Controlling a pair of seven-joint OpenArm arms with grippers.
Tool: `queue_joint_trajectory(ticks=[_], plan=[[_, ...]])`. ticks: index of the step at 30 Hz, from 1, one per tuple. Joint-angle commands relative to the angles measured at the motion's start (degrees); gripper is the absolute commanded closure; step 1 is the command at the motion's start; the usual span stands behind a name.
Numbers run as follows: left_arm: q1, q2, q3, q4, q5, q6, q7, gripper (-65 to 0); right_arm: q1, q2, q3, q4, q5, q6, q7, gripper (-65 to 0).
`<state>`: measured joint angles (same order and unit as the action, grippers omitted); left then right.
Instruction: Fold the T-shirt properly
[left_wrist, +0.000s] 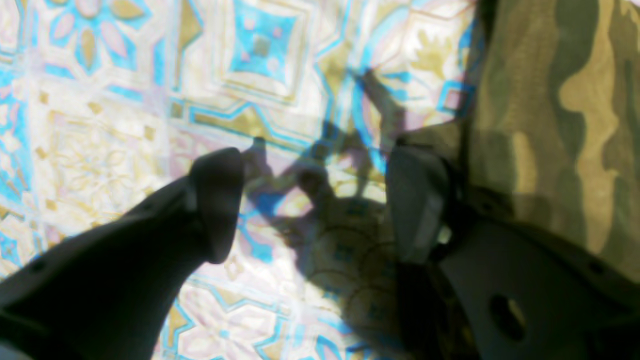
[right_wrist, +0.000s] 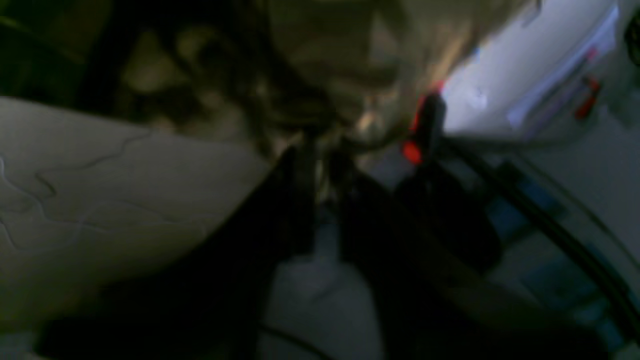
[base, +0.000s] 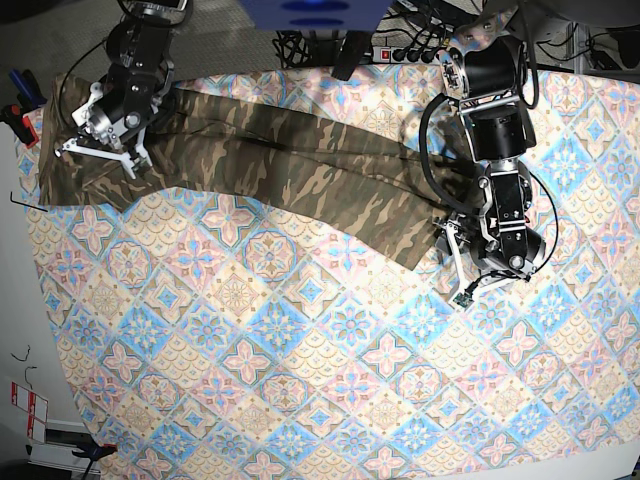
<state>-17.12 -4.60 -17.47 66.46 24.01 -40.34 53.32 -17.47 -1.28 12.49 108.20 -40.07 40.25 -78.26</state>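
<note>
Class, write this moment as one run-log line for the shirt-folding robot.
task: fold T-shirt | shirt: in a long, rumpled strip on tablecloth | left gripper: open, empty, beside shirt edge | right gripper: at far shirt end, grip unclear

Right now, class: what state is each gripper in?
Left gripper: open, empty, above the tablecloth beside the T-shirt edge.
Right gripper: jaws close together at the T-shirt; grip cannot be told.

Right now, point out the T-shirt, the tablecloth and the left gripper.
T-shirt (base: 300, 160): base view, middle of the camouflage cloth.
Tablecloth (base: 300, 370): base view, bare patterned patch below the shirt.
Left gripper (left_wrist: 315, 200): left wrist view, gap midway between its open fingertips.
</note>
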Motion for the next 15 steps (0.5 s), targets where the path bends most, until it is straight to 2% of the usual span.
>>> queue_joint_trajectory(ticks=[1,6,8,11,15], plan=[[-1.38,-0.28,0.02,0.93,-0.14,0.34,-0.53,-44.4,0.46,0.53,0.48,1.2,-0.94,-0.25,-1.43,-14.0],[-1.38,-0.45,0.02,0.93,-0.14,0.34,-0.53,-44.4,0.82,3.26,-0.05,1.2,-0.94,-0.25,-1.74,-35.7],[-1.29,-0.54,-0.06,0.93,-0.14,0.34,-0.53,-44.4,0.73,3.34,0.39,1.2,-1.02,-0.25,-1.74,-42.0],[-1.29,-0.54,-0.06,0.93,-0.05,0.34,-0.53,-44.4,0.64,3.78,2.06,0.94,-6.39,-0.25,-1.74,-47.5],[-1.38,-0.28,-0.06,1.19,-0.14,0.34,-0.44,-44.0,1.17,3.78,5.93,1.12,-17.11,-0.25,-1.74,-48.2]])
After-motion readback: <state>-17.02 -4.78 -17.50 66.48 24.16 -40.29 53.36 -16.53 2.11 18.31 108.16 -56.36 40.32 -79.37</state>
